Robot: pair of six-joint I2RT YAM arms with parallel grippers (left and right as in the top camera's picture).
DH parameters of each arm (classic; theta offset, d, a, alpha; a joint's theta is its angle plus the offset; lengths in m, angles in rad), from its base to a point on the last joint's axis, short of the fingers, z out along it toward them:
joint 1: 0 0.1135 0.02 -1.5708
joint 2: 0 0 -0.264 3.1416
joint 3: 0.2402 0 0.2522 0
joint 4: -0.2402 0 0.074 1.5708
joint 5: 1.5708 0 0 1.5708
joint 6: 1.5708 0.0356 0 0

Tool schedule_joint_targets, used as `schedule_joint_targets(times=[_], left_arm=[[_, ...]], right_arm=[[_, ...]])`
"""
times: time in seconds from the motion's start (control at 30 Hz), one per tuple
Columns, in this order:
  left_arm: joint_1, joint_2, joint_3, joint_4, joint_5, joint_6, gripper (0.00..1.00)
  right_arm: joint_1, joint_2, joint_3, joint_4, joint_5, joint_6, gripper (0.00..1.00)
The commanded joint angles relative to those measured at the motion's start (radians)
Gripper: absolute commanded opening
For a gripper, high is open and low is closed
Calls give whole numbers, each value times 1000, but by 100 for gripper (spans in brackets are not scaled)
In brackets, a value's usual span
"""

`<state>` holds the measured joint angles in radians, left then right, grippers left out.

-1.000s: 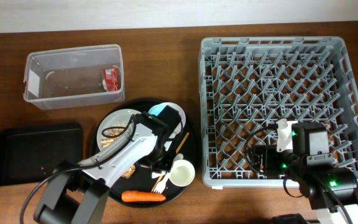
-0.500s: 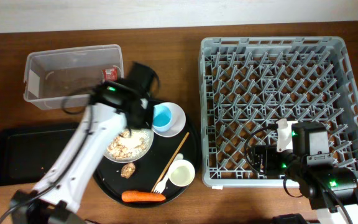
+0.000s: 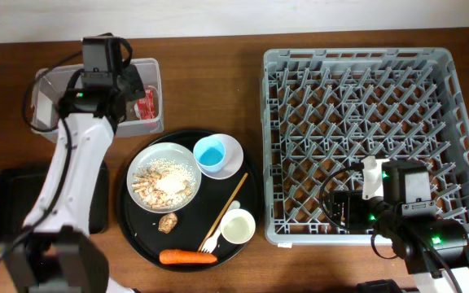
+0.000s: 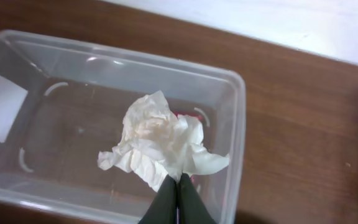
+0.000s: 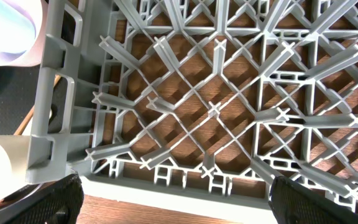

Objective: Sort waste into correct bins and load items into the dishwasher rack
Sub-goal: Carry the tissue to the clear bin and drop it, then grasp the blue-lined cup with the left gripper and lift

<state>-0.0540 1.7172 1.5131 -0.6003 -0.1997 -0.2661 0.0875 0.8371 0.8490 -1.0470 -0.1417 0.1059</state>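
Note:
My left gripper is shut on the crumpled white tissue and holds it over the clear plastic tub, also in the left wrist view. A red wrapper lies in the tub. On the round black tray are the white plate with beige food scraps, the bowl holding the blue cup, a brown lump, a chopstick, a white fork, a small white cup and the carrot. My right gripper is open and empty over the grey rack's front edge.
The shallow black rectangular tray lies at the left front, partly under my left arm. The rack takes up the right half of the table. The bowl's rim shows at the right wrist view's left edge.
My left arm has swung from the round tray back and left to the clear tub, carrying the tissue. The plate and bowl are now uncovered. The right arm has not moved.

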Motion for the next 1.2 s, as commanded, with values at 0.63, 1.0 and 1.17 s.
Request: schedule_joint_targets(times=[0.63,1.0,1.17], left_arm=[[2,47,34,-126,237,10,48],[-177,51,-2,-427,391,9,43],[-231,51,-63,-426,376,9,43]], right_arm=[[-4,57,16,-5,-13,7,99],[-4,58,16,-9,-91,7,99],[-4,58,16,-32,-90,7,99]])
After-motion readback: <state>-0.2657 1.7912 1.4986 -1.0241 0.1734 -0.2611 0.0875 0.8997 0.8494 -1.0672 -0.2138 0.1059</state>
